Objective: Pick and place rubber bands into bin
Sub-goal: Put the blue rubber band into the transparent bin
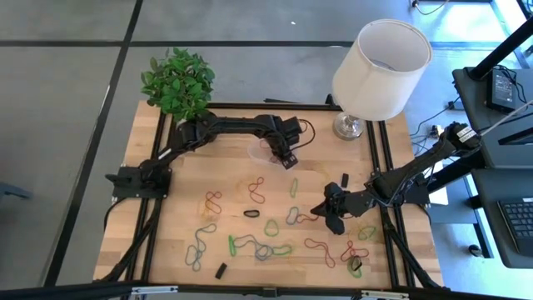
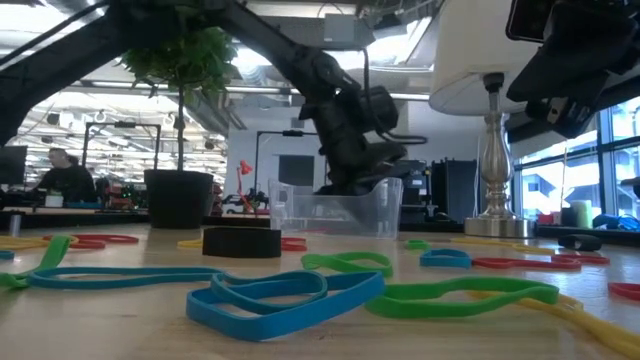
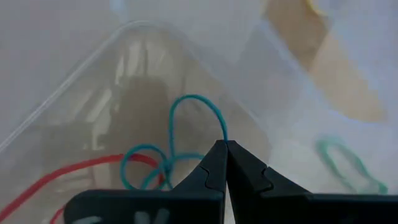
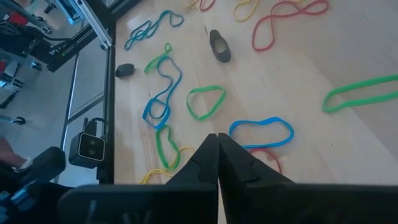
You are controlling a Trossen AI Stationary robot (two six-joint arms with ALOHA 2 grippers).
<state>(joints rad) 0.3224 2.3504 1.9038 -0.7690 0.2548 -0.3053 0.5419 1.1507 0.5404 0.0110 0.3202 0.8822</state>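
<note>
The left gripper's (image 3: 225, 163) dark fingertips are pinching a thin teal rubber band (image 3: 177, 146) that is dangling into the small clear plastic bin (image 3: 93, 81) beside a red band (image 3: 74, 174). It should open low, inside the bin walls, then rise straight. Farther off, the right gripper (image 1: 331, 213) is waiting with jaws closed and empty over the scattered coloured bands (image 1: 262, 247).

Bands (image 1: 265, 247): coloured loops, flat, scattered across lower centre of table. Bin (image 1: 268, 151): clear tray, upper centre; apparently holding teal and red bands.
</note>
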